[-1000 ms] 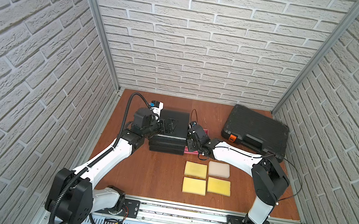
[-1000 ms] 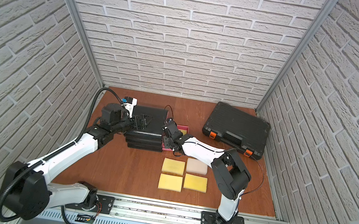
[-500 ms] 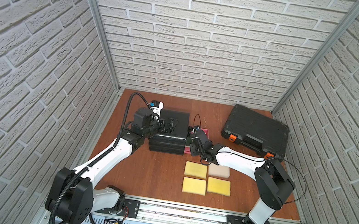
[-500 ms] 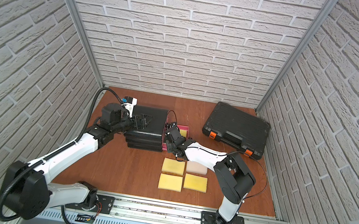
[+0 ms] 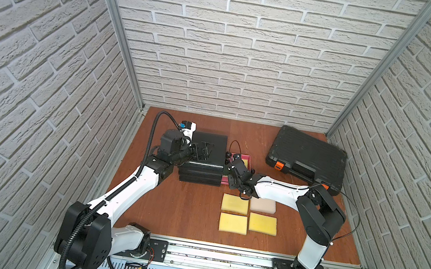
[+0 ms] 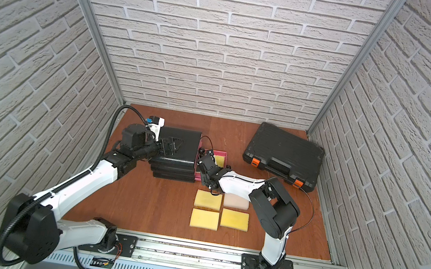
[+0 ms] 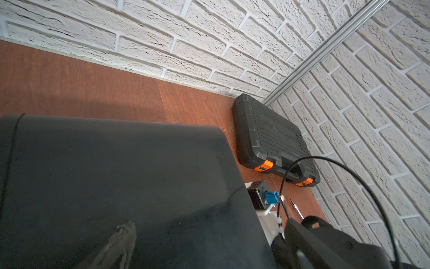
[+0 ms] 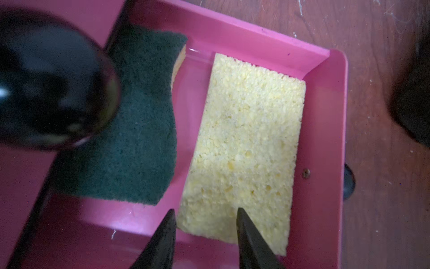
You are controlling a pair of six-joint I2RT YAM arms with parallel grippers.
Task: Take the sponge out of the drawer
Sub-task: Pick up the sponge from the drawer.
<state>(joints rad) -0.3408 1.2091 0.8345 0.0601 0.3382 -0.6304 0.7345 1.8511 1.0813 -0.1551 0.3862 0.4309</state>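
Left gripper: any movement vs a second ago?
No. The left gripper is at the same spot over the top of the black drawer cabinet, jaws open, as in the earlier top views.

white shells, black joints. left arm (image 5: 128,186) carries a ribbed black hose (image 5: 151,137); right arm (image 5: 278,192) a thin black cable (image 5: 357,222). right gripper (image 8: 205,209) fingers (image 8: 162,244): black, tapered.

Environment: laboratory robot test cell. White brick-pattern wall panels (image 5: 248,59), joined by aluminium corner posts (image 5: 119,31), enclose a brown wooden tabletop (image 5: 183,208). The left arm (image 5: 131,186) and right arm (image 5: 278,192) are bolted to an aluminium rail (image 5: 219,257) along the open front edge, with cabling (image 5: 152,131) exposed.
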